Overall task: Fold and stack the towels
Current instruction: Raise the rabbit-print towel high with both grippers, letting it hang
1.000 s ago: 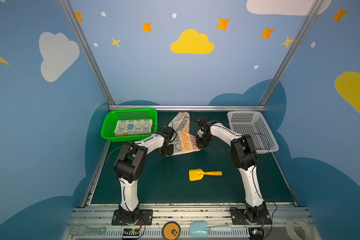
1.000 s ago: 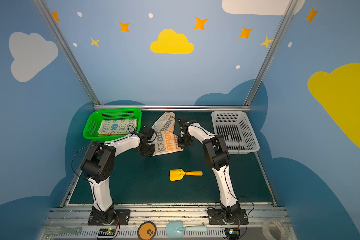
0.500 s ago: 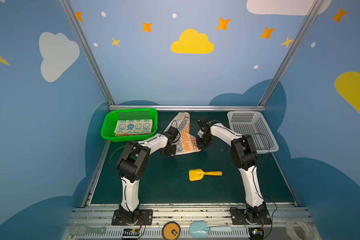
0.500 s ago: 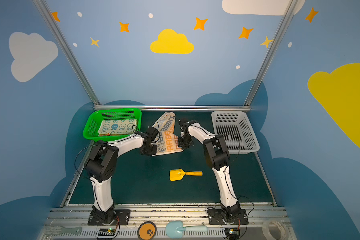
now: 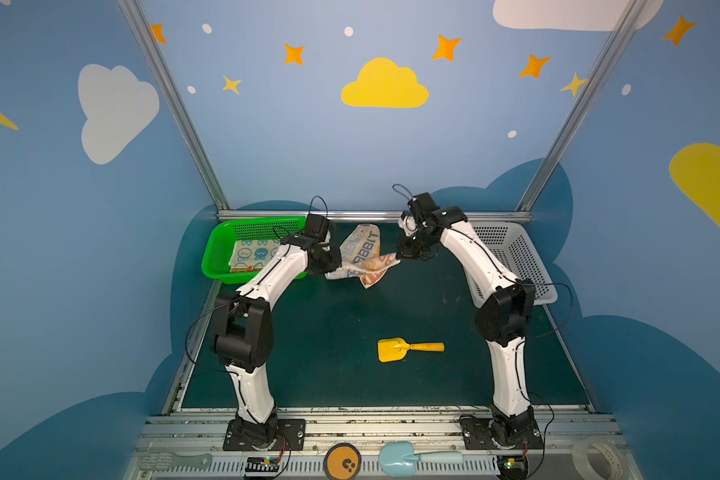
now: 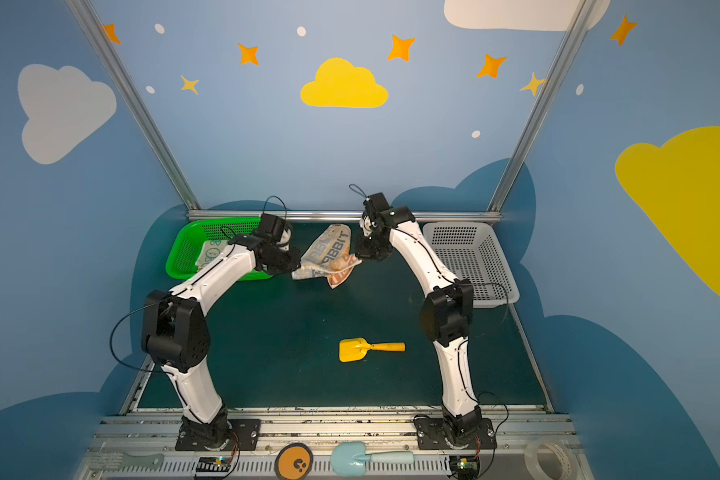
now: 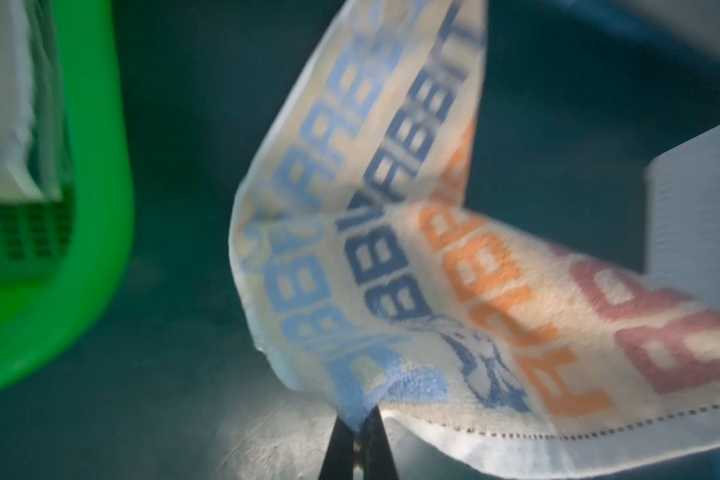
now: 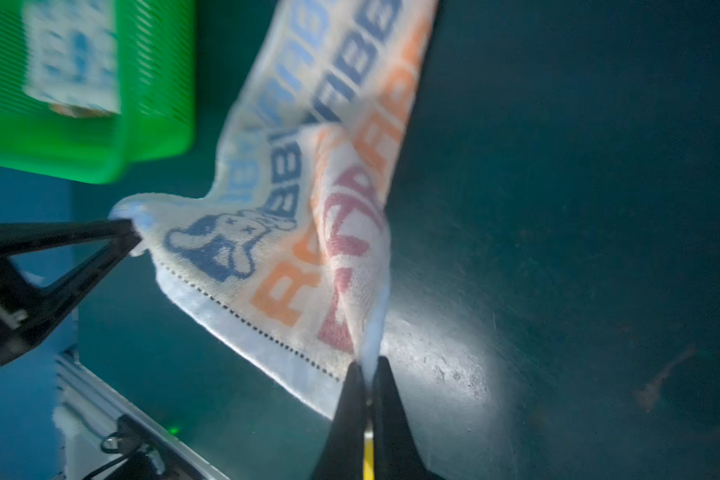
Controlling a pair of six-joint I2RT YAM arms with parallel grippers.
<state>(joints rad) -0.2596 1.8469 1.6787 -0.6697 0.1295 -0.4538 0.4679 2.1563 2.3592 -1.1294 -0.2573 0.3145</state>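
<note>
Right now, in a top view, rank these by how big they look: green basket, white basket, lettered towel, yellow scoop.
1-2. white basket and green basket: they look about alike, and arms hide part of each, so I won't rank them.
3. lettered towel, bunched up.
4. yellow scoop, smallest even though it lies nearer the camera.

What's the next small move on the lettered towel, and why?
Probably draw the two tools apart a little to tauten the held edge before folding. The left tool and the right tool are each shut on a corner of the lettered towel. The cloth between them sags and bunches into a crease rather than hanging flat. A taut, straight edge should fold over more cleanly.
</note>
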